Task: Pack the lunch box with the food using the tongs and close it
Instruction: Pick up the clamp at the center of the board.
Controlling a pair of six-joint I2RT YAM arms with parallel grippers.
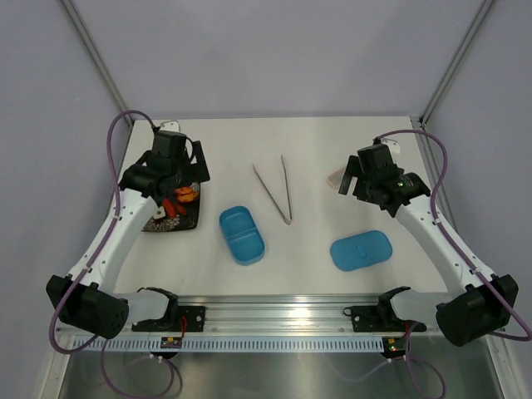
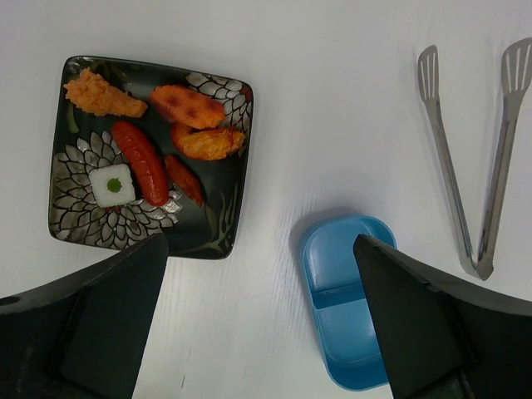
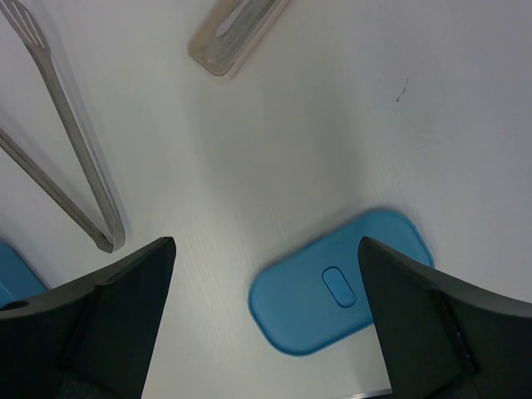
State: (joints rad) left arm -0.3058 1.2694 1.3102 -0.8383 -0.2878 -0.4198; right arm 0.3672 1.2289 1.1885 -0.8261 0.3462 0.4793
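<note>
The left claw [image 2: 259,249] gapes wide and holds nothing. Under its gap, close to one finger, lies the blue lunch box [image 2: 341,307], one end hidden behind that finger. Ahead of the other finger the food [image 2: 145,162] sits on a dark patterned plate [image 2: 212,237]. The tongs [image 2: 482,191] lie on the white desk [image 2: 332,108], beyond the box. The right claw [image 3: 266,249] is equally wide and empty, over the blue lid [image 3: 332,287]. A pale object [image 3: 237,33] ahead of it is cut off and unclear.

Table [image 1: 316,141]: white, evenly lit right now.
Walls [image 1: 274,50]: plain pale grey, behind the table.
Posts [image 1: 95,60]: slim metal, at the table's far corners.
</note>
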